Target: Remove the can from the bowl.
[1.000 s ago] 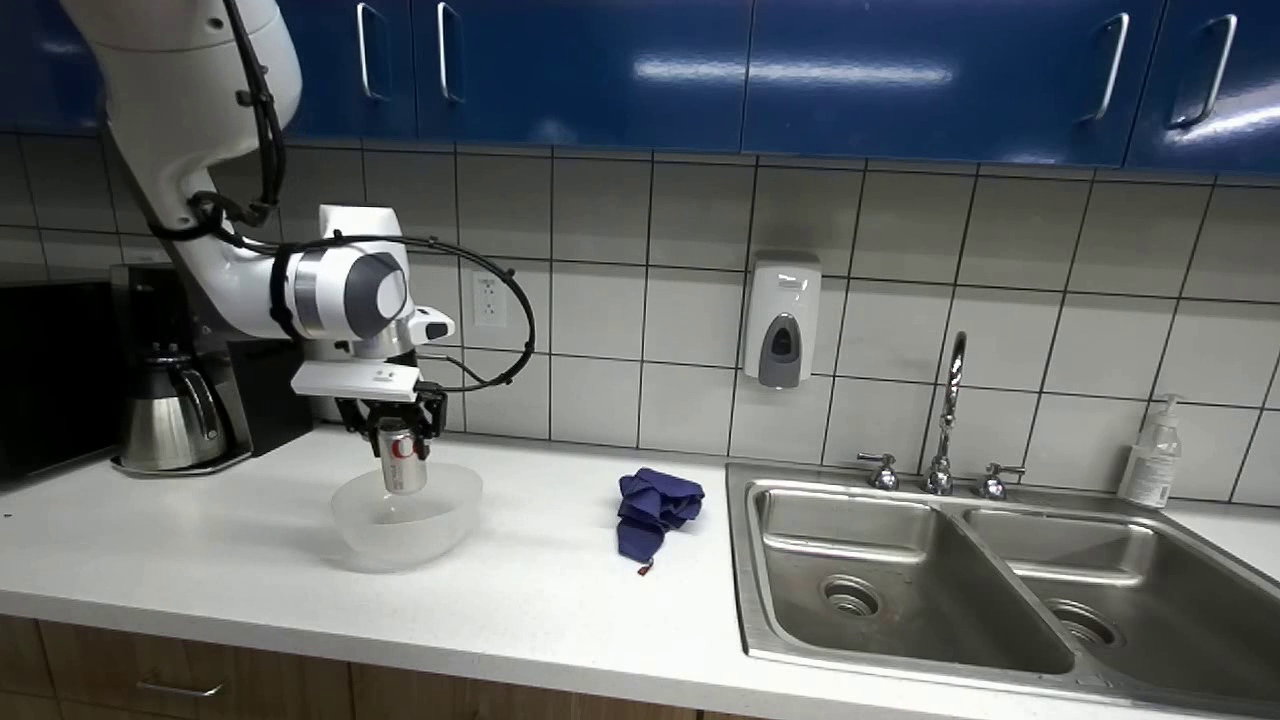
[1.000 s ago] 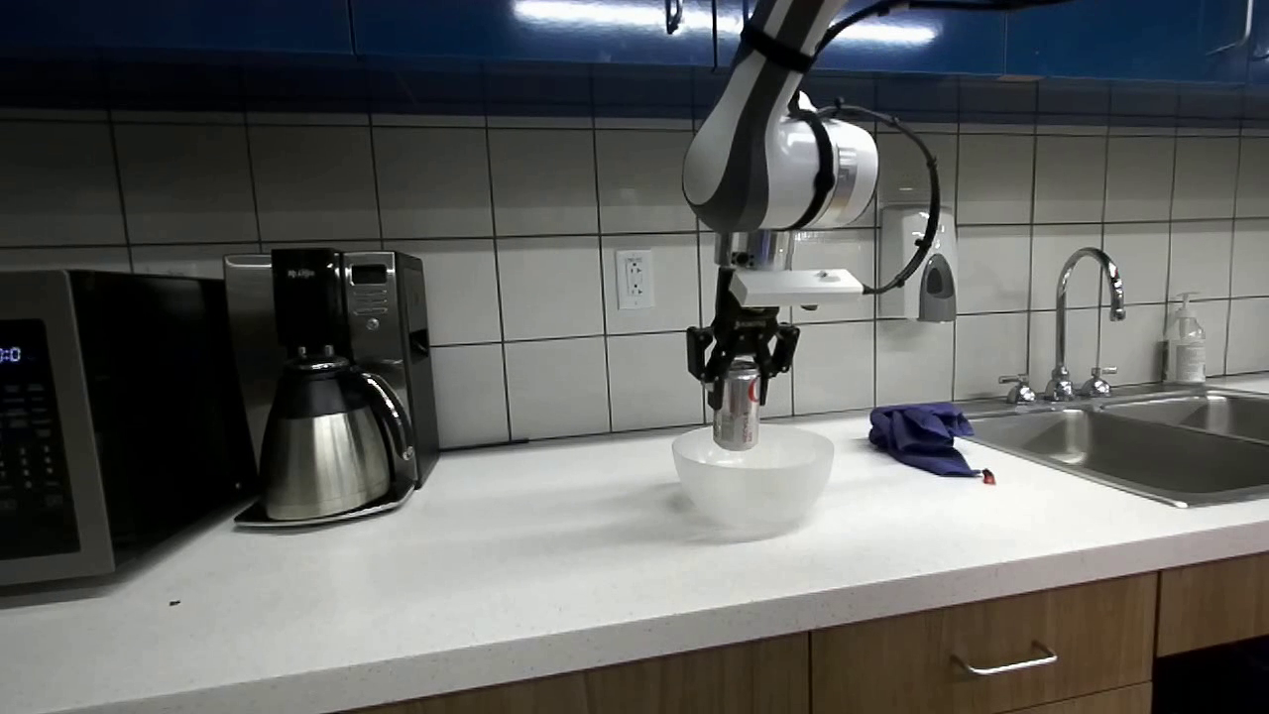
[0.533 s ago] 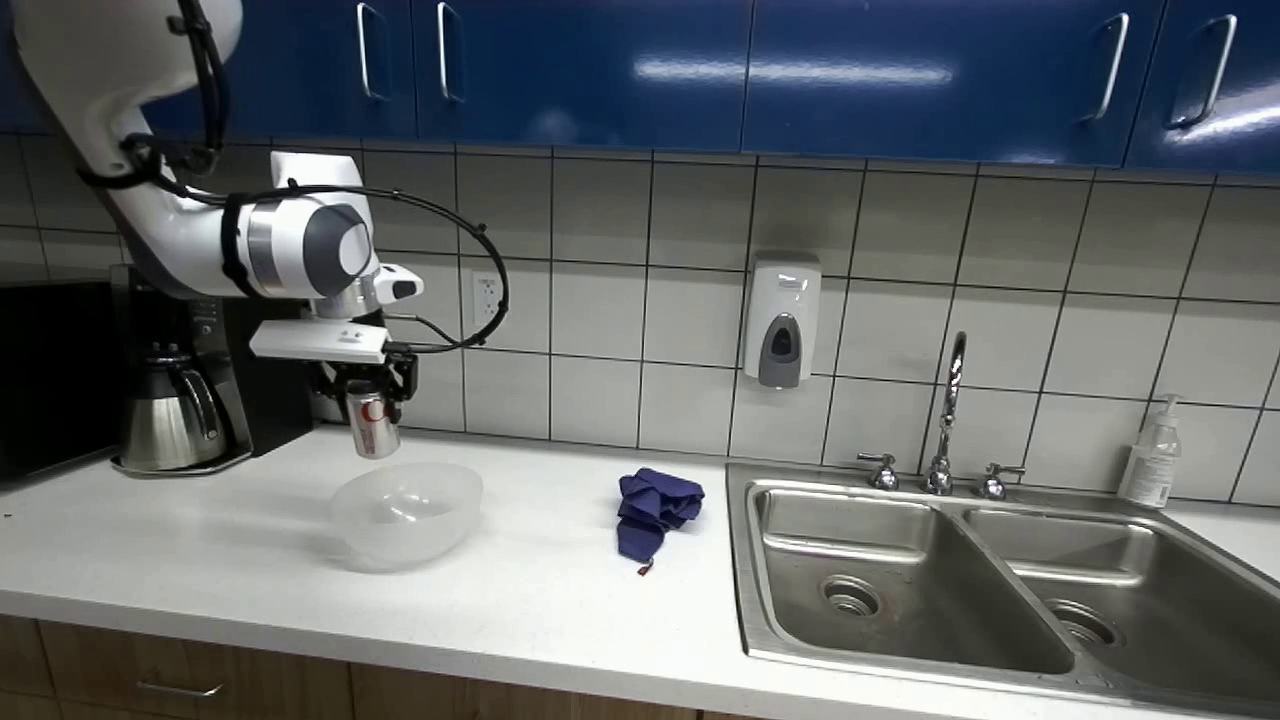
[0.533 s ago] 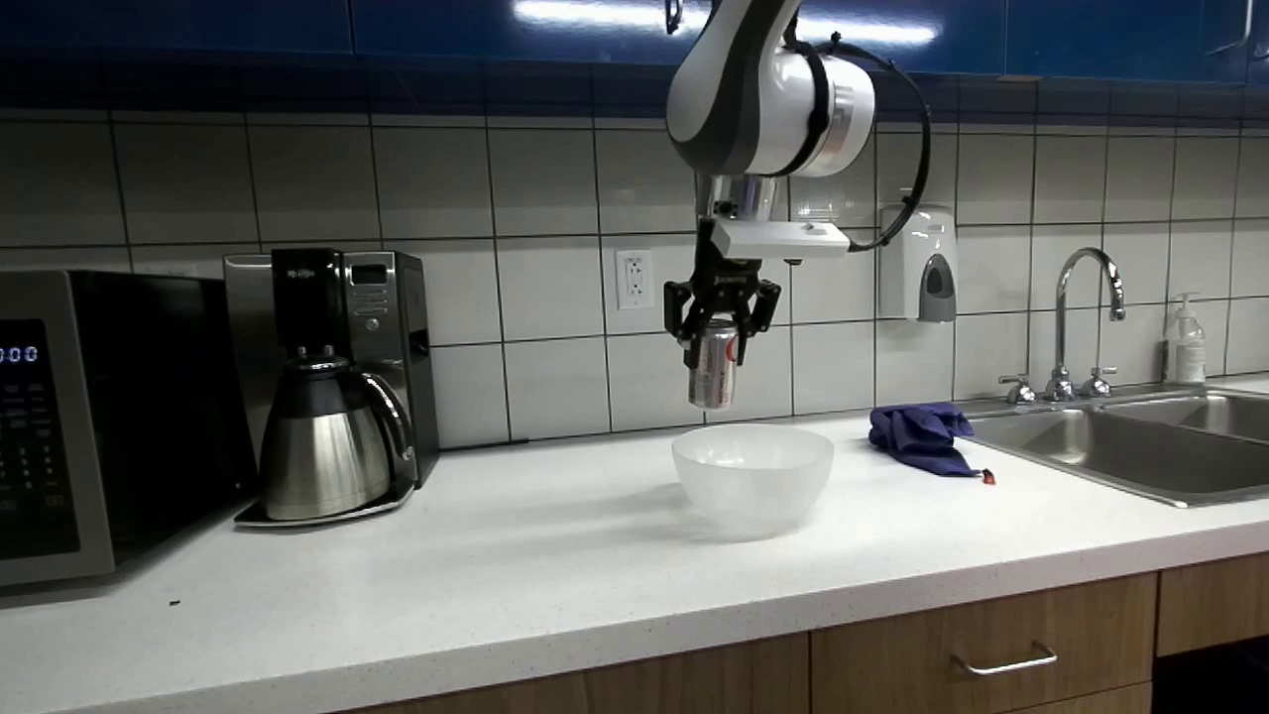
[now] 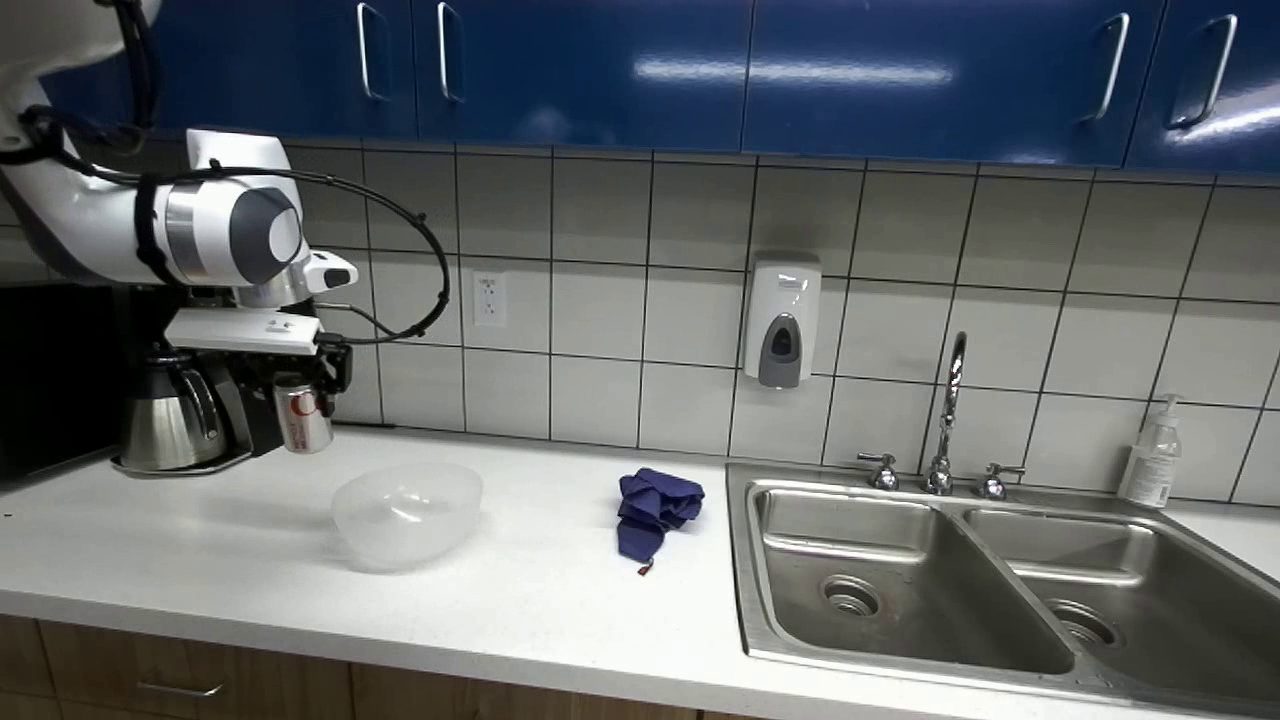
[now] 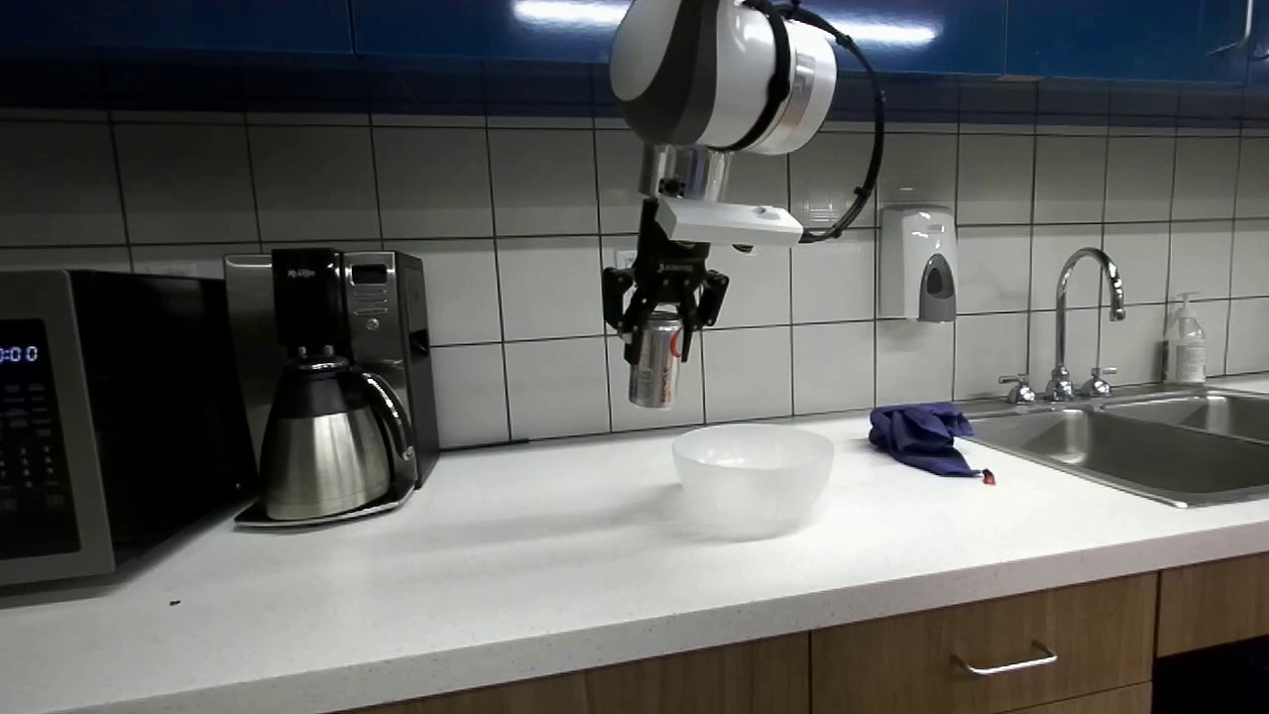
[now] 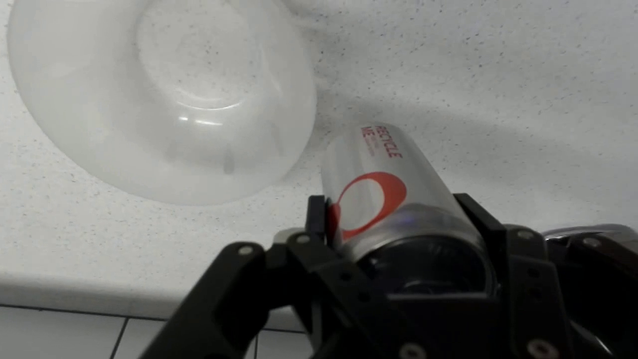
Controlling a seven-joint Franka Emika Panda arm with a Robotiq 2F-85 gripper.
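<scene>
My gripper (image 6: pixel 659 345) is shut on the can (image 6: pixel 655 374), with a finger on each side of its upper part. The can is silver-grey with a red mark, held slightly tilted above the counter. It also shows in an exterior view (image 5: pixel 304 420) and in the wrist view (image 7: pixel 394 169), where the black fingers (image 7: pixel 396 217) flank it. The bowl (image 6: pixel 753 491) is translucent white and stands upright on the counter with nothing seen inside. It also shows in an exterior view (image 5: pixel 400 530) and in the wrist view (image 7: pixel 239 164). The can is beside the bowl, above rim height, apart from it.
A coffee maker with a steel pot (image 6: pixel 325 446) stands near the microwave (image 6: pixel 129 416) on the white counter (image 6: pixel 476 585). A dark blue cloth (image 6: pixel 922 436) lies between the bowl and the steel sink (image 5: pixel 740 560). The tiled wall (image 6: pixel 555 387) rises behind.
My gripper has lifted the can up out of the bowl and carried it sideways past the rim, toward the coffee maker. The bowl has not moved.
</scene>
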